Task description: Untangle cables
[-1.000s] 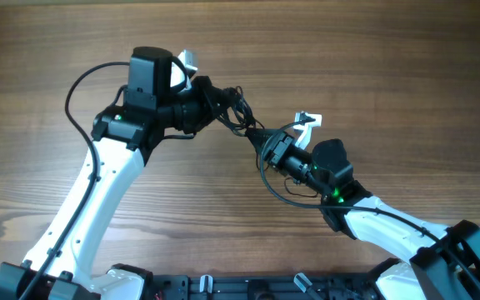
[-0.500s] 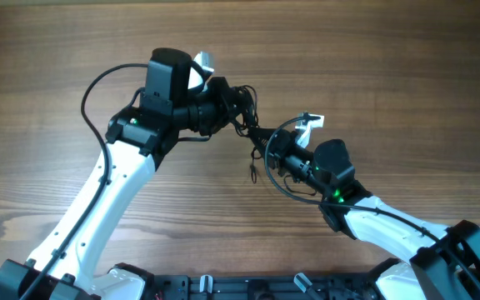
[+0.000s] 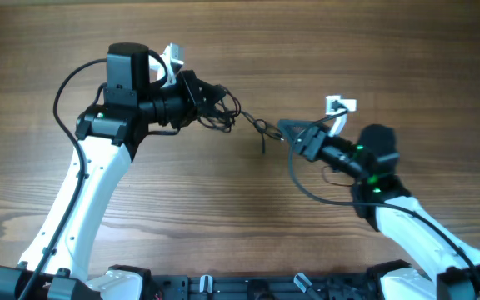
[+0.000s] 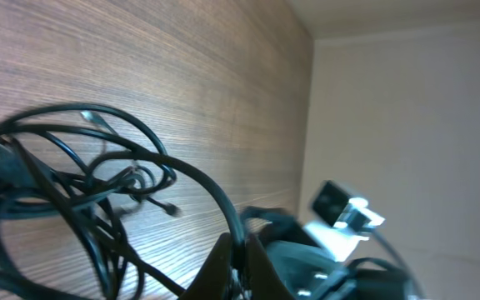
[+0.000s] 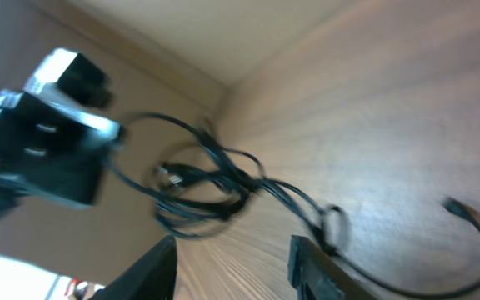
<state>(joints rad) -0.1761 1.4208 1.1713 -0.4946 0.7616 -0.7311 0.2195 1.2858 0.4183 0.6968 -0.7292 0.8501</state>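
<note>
The cables (image 3: pixel 257 127) are thin black cords strung in a tangled line between the two grippers above the wooden table, with one small plug end (image 3: pixel 263 148) hanging down. My left gripper (image 3: pixel 212 102) is shut on one cord of the bundle. In the left wrist view the cord is pinched between the closed tips (image 4: pixel 242 258), and the looped bundle (image 4: pixel 98 175) hangs to the left. My right gripper (image 3: pixel 293 137) is at the other end of the line. In the right wrist view it (image 5: pixel 233 268) is open, and the cables (image 5: pixel 215 183) run past its right finger (image 5: pixel 308 268) with a small loop beside it.
A thicker black robot wire (image 3: pixel 307 187) loops below my right wrist, and another (image 3: pixel 63 100) arcs beside my left arm. The right arm's white camera mount (image 4: pixel 348 208) shows past the left jaws. The left arm's camera block (image 5: pixel 48 125) shows in the right wrist view.
My left gripper has stayed almost still with the bundle and my right gripper has moved right. The tangle is drawn out into a longer line between them.
</note>
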